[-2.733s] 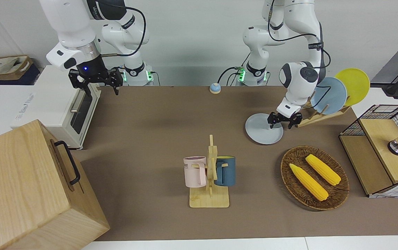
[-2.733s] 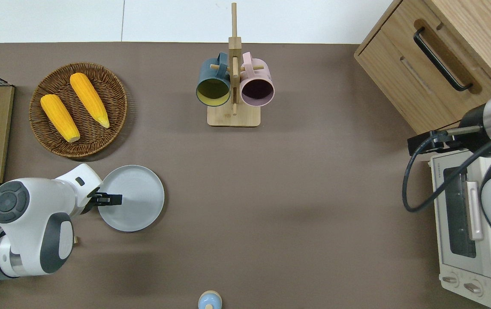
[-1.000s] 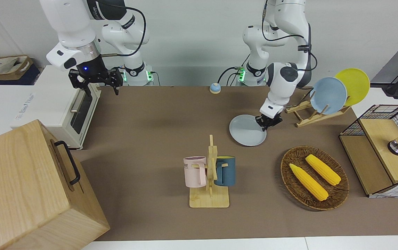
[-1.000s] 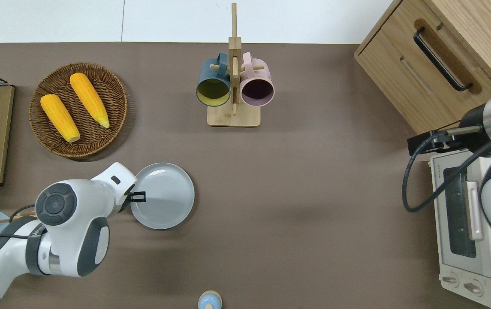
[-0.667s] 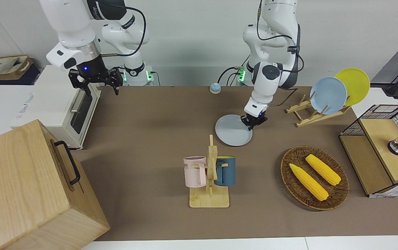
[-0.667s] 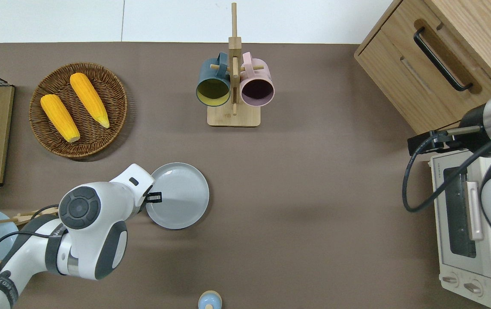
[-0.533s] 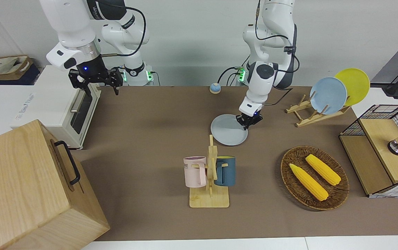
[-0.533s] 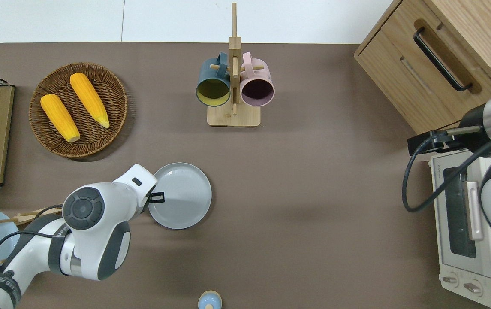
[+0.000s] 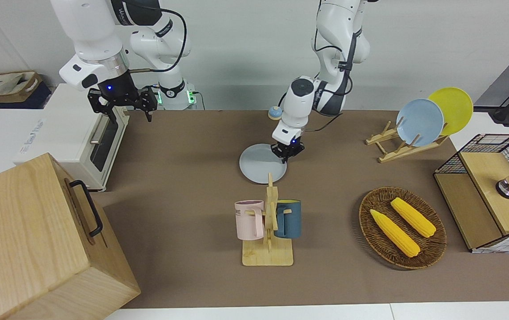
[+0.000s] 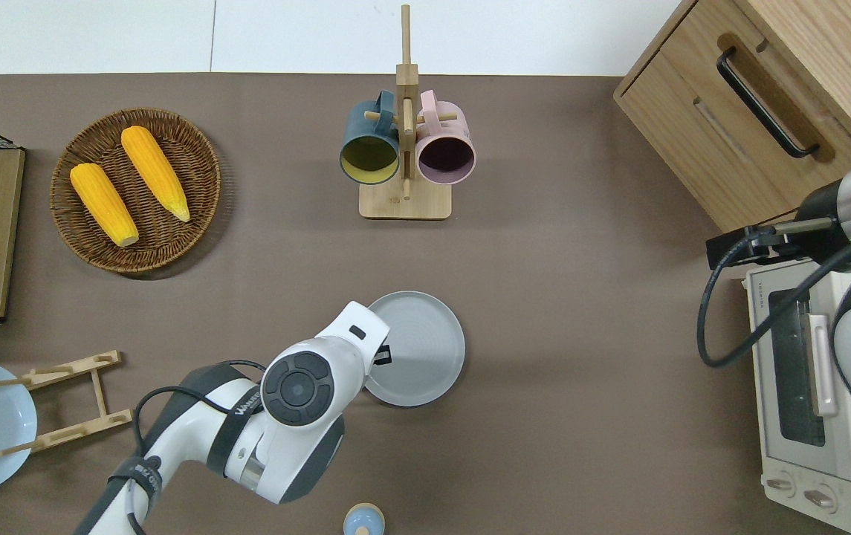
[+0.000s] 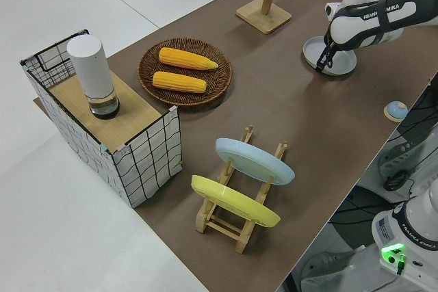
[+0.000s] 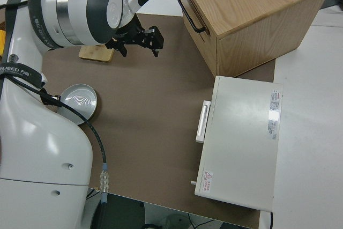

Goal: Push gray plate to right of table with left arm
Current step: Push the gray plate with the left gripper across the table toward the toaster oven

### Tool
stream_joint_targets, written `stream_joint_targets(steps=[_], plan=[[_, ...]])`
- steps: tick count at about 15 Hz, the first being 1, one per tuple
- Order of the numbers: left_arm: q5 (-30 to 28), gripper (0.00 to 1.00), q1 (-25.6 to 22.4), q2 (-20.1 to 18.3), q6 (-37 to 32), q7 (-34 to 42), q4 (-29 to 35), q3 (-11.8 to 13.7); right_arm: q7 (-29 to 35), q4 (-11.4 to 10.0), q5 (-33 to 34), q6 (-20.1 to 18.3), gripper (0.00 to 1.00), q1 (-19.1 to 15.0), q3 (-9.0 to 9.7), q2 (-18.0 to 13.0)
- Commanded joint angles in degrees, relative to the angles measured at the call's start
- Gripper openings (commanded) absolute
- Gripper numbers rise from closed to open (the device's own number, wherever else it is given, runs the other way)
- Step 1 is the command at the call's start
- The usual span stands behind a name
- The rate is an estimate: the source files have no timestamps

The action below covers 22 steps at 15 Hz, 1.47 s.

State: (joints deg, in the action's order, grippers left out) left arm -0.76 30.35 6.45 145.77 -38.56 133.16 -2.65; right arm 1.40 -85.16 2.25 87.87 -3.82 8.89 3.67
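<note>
A: Where is the gray plate (image 10: 416, 348)?

B: Mid-table, nearer the robots than the mug rack (image 10: 405, 148). The left gripper (image 9: 287, 152), fingers together, touches its rim.

A: Advice?

B: Keep low; push steadily toward the toaster oven (image 10: 819, 401).

Lab: two robot arms (image 9: 334, 26), table (image 9: 183, 146)

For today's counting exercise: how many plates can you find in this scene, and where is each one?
3. The gray plate lies flat mid-table at the left tool; the light-blue plate and yellow plate stand on edge in the wooden rack toward the left arm's end.
</note>
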Motion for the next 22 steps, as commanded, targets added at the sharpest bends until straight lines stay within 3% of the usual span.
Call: stream_joint_targets(steps=[1,5,10,18,20,22], plan=[[0.4,0.0,2.6,5.9,1.4,-7.3,-4.5,-2.3,0.2,0.1,-0.4,-0.6,0.983,0.0,-0.01,-0.3],[1.0,0.0,3.9,9.7,1.3,-14.4,-9.7,-5.6,0.2,0.1,-0.4,-0.6,0.983,0.0,-0.01,-0.3],[1.2,0.0,8.3,13.5,1.1,-20.1,-15.6,-5.7,0.2,0.1,-0.4,-0.6,0.983,0.0,-0.01,-0.3],[1.1,0.0,12.2,17.9,1.0,-22.3,-21.4,-5.6,0.2,0.1,-0.4,-0.6,0.983,0.0,-0.01,-0.3],[1.1,0.16,12.0,17.9,1.0,-22.3,-21.4,-5.4,0.2,0.1,-0.4,-0.6,0.983,0.0,-0.01,-0.3],[1.1,0.44,11.9,17.8,0.7,-22.3,-21.4,-5.3,0.2,0.1,-0.4,-0.6,0.983,0.0,-0.01,-0.3]])
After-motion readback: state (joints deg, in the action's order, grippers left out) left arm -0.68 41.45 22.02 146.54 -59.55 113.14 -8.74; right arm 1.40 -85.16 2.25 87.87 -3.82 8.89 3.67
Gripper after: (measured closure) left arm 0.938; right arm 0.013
